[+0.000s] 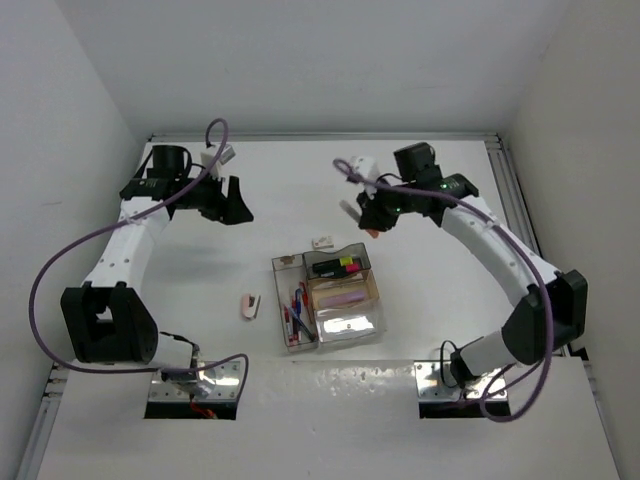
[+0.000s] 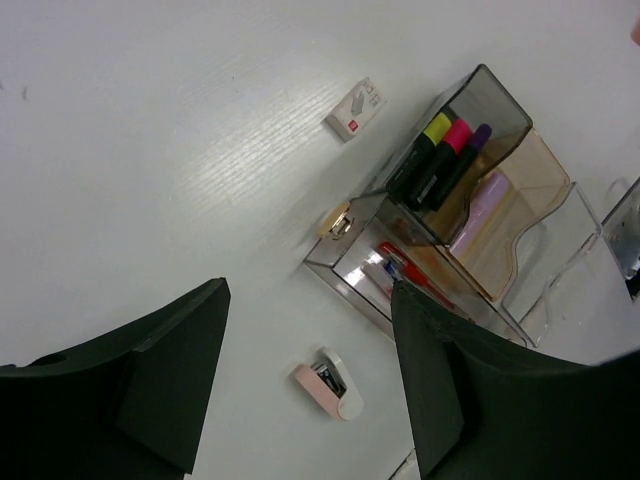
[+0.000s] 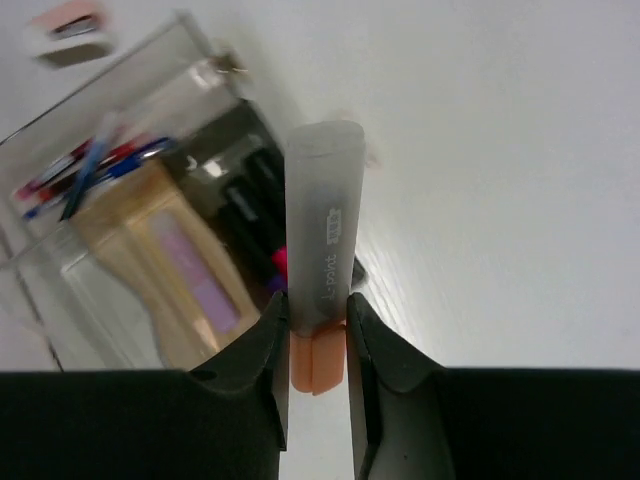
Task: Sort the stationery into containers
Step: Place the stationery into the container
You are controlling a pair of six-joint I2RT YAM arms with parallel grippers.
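Right pincer (image 3: 315, 322) gripped an orange highlighter (image 3: 322, 225), axis projecting forward; grey tray (image 1: 365, 262) lay toward the surface's (image 1: 300, 180) near edge; left pincer (image 2: 308, 330) wide.

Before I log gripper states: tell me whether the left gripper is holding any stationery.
No: in the left wrist view the left gripper is open, its dark fingers spread wide with nothing gripped between them.

Pretty clearly a robotics lab: white bench (image 1: 290, 180) boxed in by plain walls (image 1: 320, 60), left arm (image 1: 125, 245) and right arm (image 1: 495, 250) bolted on.
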